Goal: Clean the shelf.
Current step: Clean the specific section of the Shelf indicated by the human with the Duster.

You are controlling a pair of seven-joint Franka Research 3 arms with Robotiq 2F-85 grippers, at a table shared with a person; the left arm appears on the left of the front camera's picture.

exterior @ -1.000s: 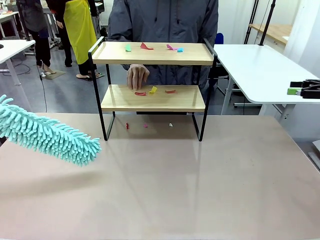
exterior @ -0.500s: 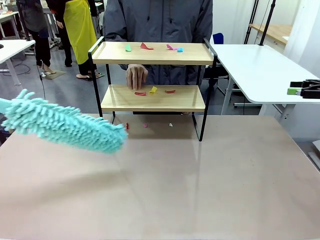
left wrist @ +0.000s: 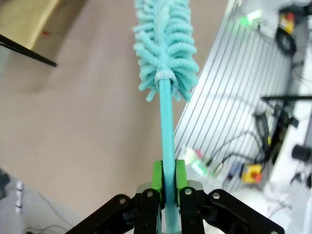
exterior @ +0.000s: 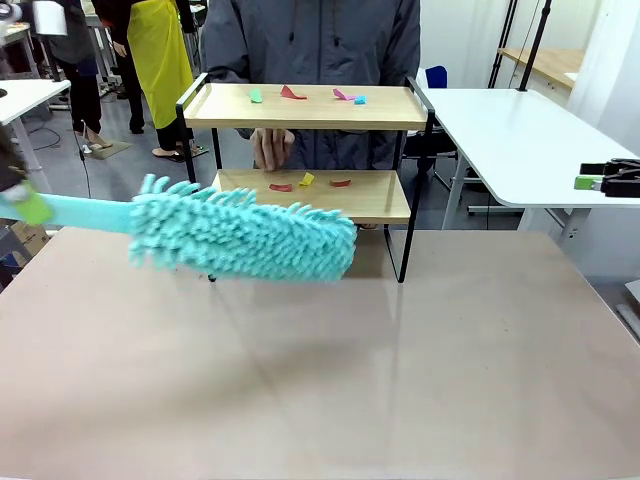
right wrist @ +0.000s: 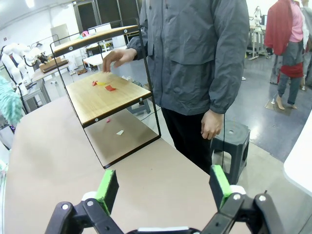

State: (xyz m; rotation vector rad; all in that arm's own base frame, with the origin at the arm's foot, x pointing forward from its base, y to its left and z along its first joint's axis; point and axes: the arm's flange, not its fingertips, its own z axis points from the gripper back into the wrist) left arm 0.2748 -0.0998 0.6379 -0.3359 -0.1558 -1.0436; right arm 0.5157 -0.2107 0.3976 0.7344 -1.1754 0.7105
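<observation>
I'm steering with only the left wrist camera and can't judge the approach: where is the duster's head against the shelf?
Observer: From the front, the duster head covers the left and middle of the front edge of the shelf's lower board. I can't tell whether they touch.
Operator: What's there to sweep?
Observer: Coloured scraps: four on the top board, three on the lower board.
Operator: Anyone in the way?
Observer: A person's hand hangs between the two boards at the far side, close to the lower scraps.
</observation>
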